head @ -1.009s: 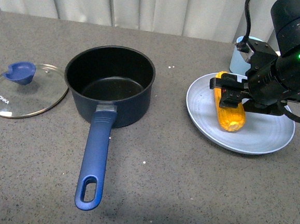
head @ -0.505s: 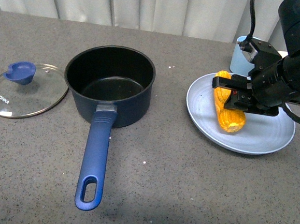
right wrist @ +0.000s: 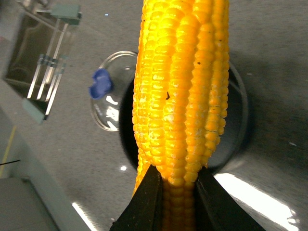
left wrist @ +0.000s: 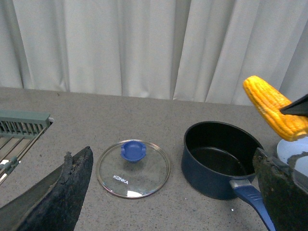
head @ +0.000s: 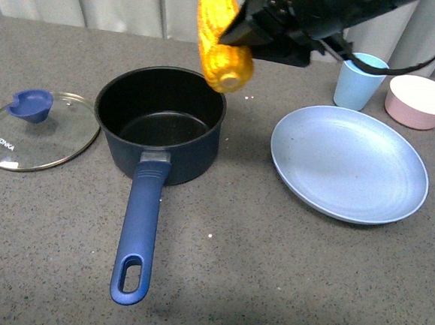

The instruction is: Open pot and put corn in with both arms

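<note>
The dark navy pot [head: 160, 120] stands open on the table, its long blue handle [head: 138, 235] pointing toward me. Its glass lid [head: 39, 130] with a blue knob lies flat to the pot's left. My right gripper [head: 247, 25] is shut on the yellow corn [head: 221, 36] and holds it in the air above the pot's right rim. In the right wrist view the corn [right wrist: 180, 91] fills the frame over the pot [right wrist: 236, 120]. My left gripper [left wrist: 171, 192] is open and empty, back from the lid [left wrist: 133, 168] and pot [left wrist: 219, 161].
An empty light-blue plate [head: 349, 164] lies right of the pot. A light-blue cup [head: 359, 82] and a pink bowl [head: 422, 102] stand behind it. A green dish rack [left wrist: 21, 130] sits at the far left. White curtains hang behind the table.
My right gripper has lifted the corn off the blue plate and carried it up and left, over the pot. The plate is now empty.
</note>
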